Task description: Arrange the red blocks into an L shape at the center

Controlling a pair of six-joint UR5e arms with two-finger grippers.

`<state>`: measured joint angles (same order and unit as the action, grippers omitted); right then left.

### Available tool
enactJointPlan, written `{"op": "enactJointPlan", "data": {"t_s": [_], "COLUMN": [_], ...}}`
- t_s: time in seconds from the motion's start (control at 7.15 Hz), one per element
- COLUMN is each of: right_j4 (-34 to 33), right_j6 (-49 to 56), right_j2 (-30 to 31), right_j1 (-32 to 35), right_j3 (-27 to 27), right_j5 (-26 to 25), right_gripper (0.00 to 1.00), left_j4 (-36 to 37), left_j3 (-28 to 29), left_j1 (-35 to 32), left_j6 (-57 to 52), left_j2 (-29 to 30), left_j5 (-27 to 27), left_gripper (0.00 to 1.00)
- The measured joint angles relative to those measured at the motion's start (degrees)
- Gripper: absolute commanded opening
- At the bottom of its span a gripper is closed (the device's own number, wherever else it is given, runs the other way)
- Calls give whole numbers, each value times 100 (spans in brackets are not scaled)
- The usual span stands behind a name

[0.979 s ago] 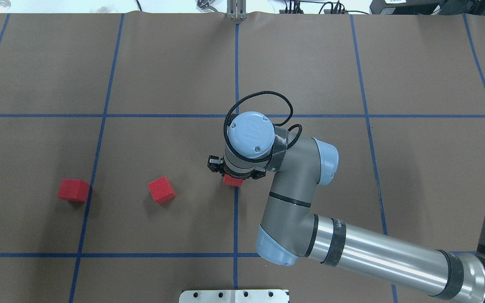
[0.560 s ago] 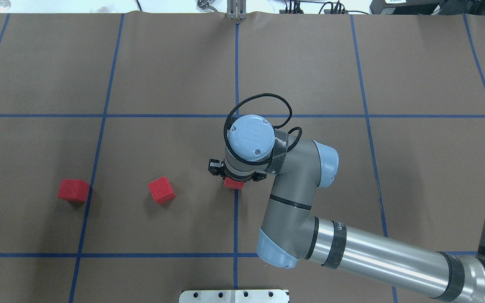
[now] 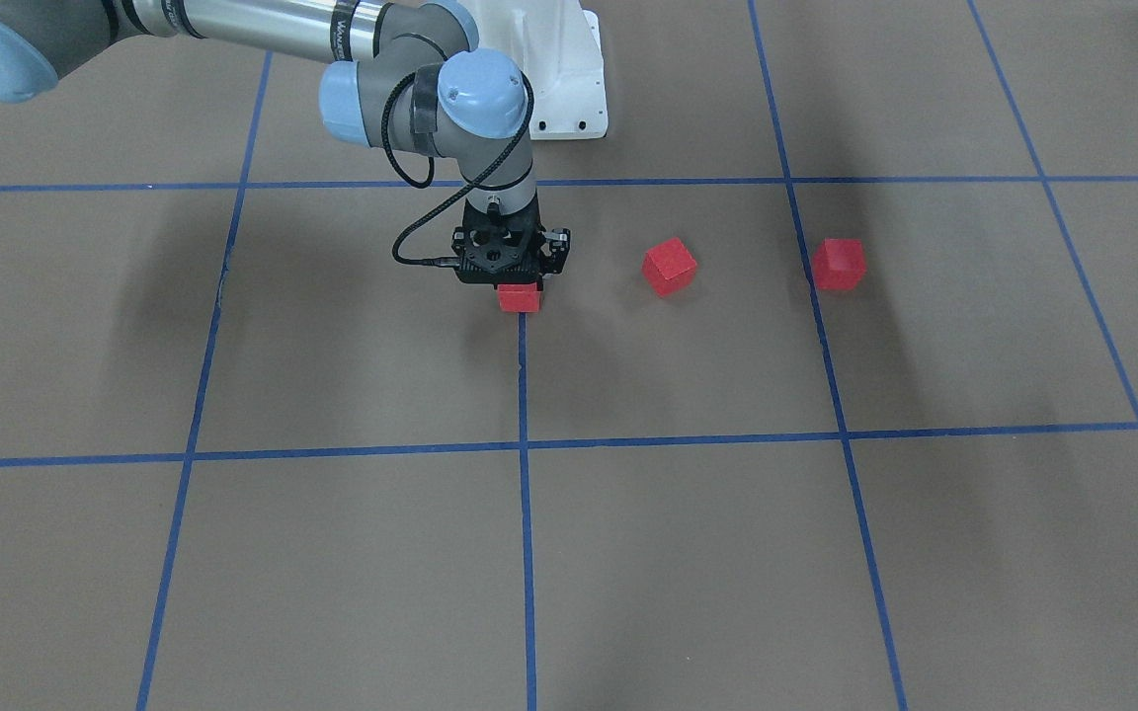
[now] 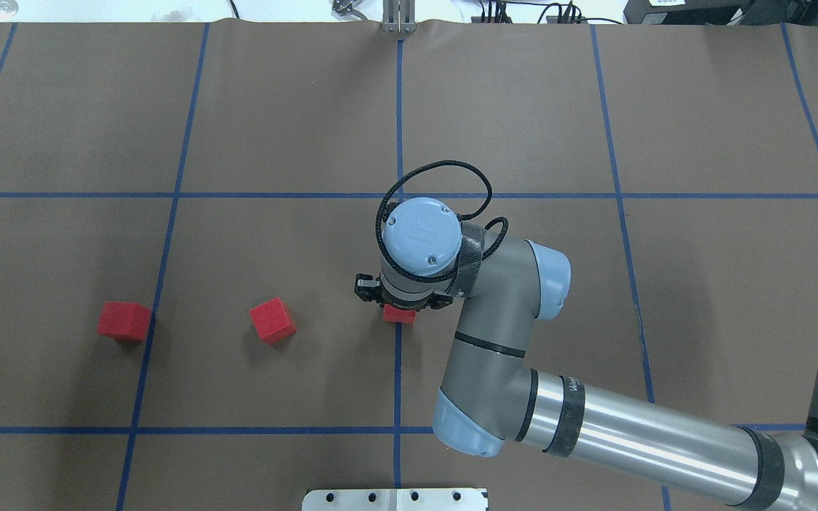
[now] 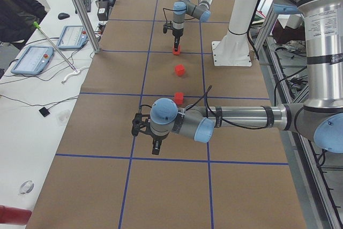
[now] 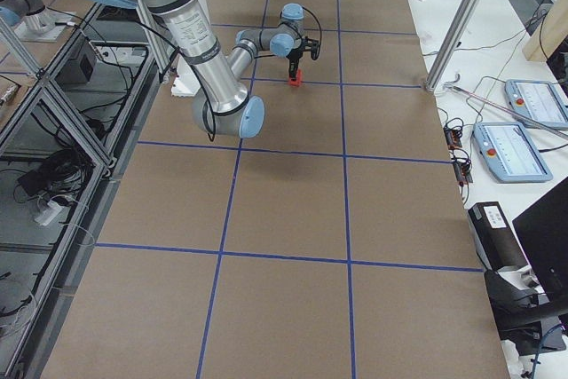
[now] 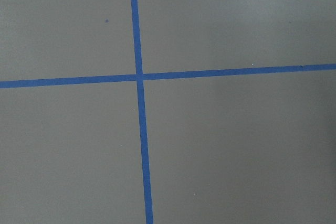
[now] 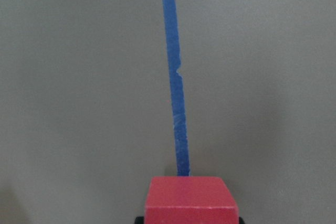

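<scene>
the table [image 4: 253,106] with its blue tape grid [image 4: 397,376] is the biggest thing here. the right arm [image 4: 629,440] reaches in to the center. the left arm [image 5: 241,116] hangs well above a tape crossing, well off to the left past all the cubes. we cannot tell whether the left gripper [image 5: 155,148] is wide or closed. the right gripper [image 3: 519,286] points straight down, pinched narrow on the held block [image 3: 520,299], which sits over the center tape line, at or just above the paper, we can't say which. of the other red blocks, the middle block [image 4: 272,320] lies apart to its left, turned askew. the outer block [image 4: 123,320] is further left, beside a grid line. in our view, placing well means seating the cube flat, square to the tape, then opening slightly and lifting straight up.
</scene>
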<state>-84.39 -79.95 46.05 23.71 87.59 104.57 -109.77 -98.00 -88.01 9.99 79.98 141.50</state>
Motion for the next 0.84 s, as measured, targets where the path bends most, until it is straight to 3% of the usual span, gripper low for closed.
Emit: {"op": "enactJointPlan", "data": {"t_s": [0.56,0.84], "right_j4": [-9,-192], "right_j6": [35,133], "right_j2": [18,280], "right_j1": [-153,-154], "right_j3": [151,706], "right_j5": [-456,-394], "right_gripper": [100,100], "left_j4": [-73,-746], "left_j3": [-20,-62], "left_j1": [122,630], "left_j6": [639,2564], "left_j2": [11,199], "left_j5": [247,527], "left_gripper": [100,100]}}
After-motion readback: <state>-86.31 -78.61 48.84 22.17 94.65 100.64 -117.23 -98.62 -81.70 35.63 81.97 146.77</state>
